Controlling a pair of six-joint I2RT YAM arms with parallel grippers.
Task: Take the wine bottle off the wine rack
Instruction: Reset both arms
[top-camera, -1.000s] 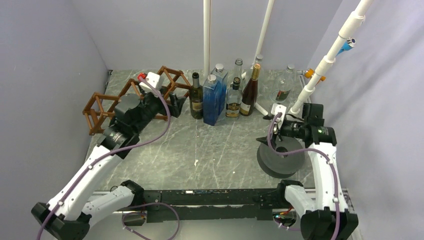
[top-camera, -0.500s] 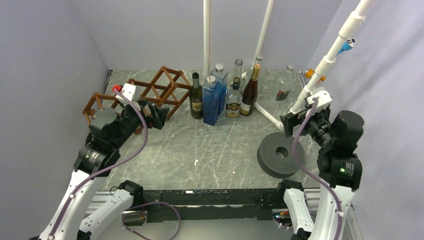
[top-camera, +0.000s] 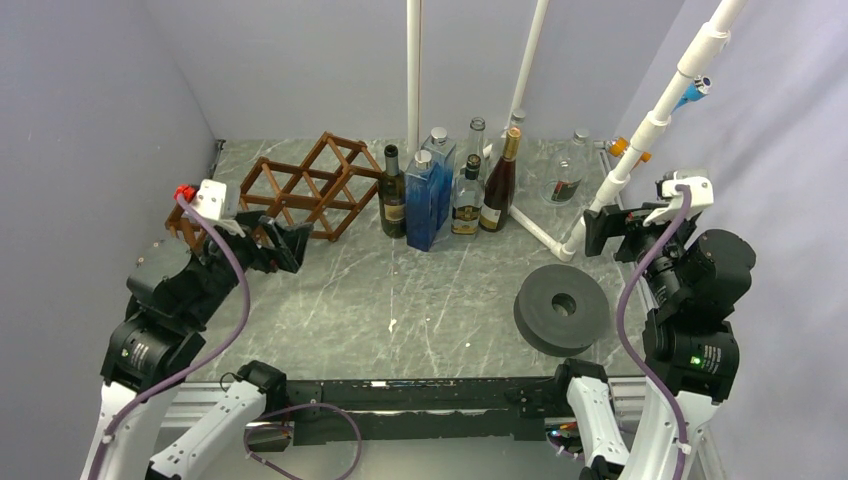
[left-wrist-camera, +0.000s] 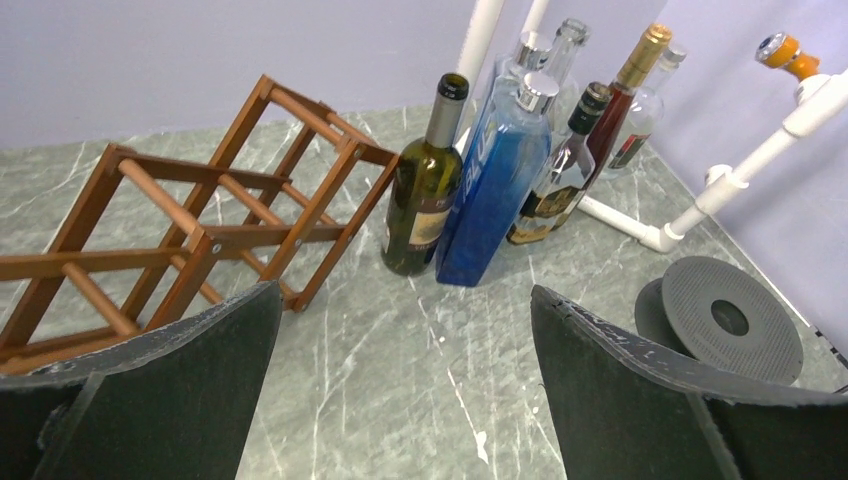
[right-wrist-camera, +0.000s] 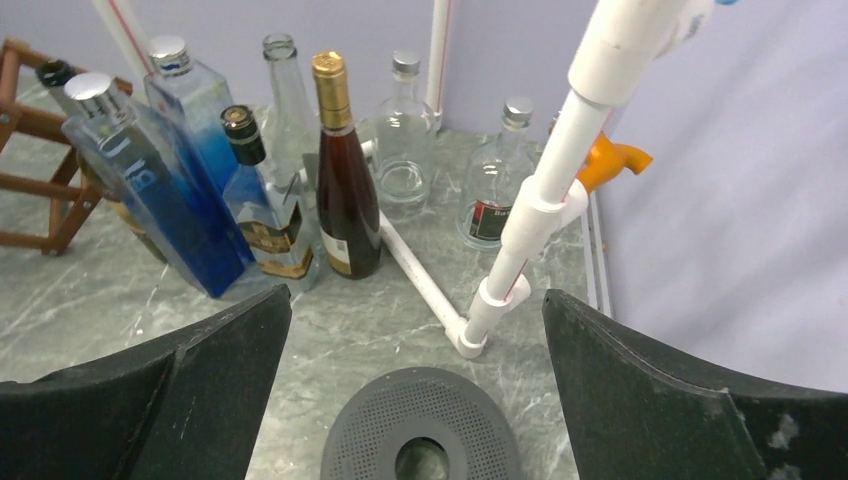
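The brown wooden wine rack (top-camera: 300, 188) (left-wrist-camera: 200, 238) stands at the back left, and the cells I can see hold nothing. A dark green wine bottle (top-camera: 392, 195) (left-wrist-camera: 424, 190) stands upright on the table, just right of the rack's end. My left gripper (top-camera: 283, 244) (left-wrist-camera: 405, 290) hovers open in front of the rack, apart from it, with only bare table between its fingers. My right gripper (top-camera: 612, 230) (right-wrist-camera: 416, 292) is raised at the right, open and empty, above the far-right side of a grey disc (top-camera: 562, 308).
Next to the wine bottle stand a blue square bottle (top-camera: 425, 198), a small flask (top-camera: 467, 195), a dark red bottle (top-camera: 498, 185) and clear bottles behind them. White pipes (top-camera: 413, 70) rise at the back; one pipe (top-camera: 538, 232) lies across the table. Walls enclose three sides.
Both arms have pulled back. The left gripper moved from the rack to the near left. The right gripper rose from over the grey disc toward the right wall. Both stayed open.
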